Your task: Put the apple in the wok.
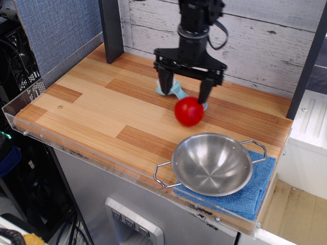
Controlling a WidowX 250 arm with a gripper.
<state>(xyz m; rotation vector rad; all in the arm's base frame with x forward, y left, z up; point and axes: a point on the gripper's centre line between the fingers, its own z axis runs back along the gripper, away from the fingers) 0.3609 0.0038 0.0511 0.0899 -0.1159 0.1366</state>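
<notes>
1. Your end effector [185, 91] hangs with its fingers spread apart, holding nothing.
2. The apple [188, 111] sits on the counter [87, 115] just in front of and below the finger gap, towards the near edge, close to the right-hand finger.
3. Being round, the apple has no long axis to line up with.
4. The wok [212, 163] rests empty on a blue cloth [255, 192], nearer the front edge than the apple.
5. A pale blue object [176, 90] lies partly hidden behind the fingers; you cannot tell what it is, nor whether the finger touches the apple.
</notes>
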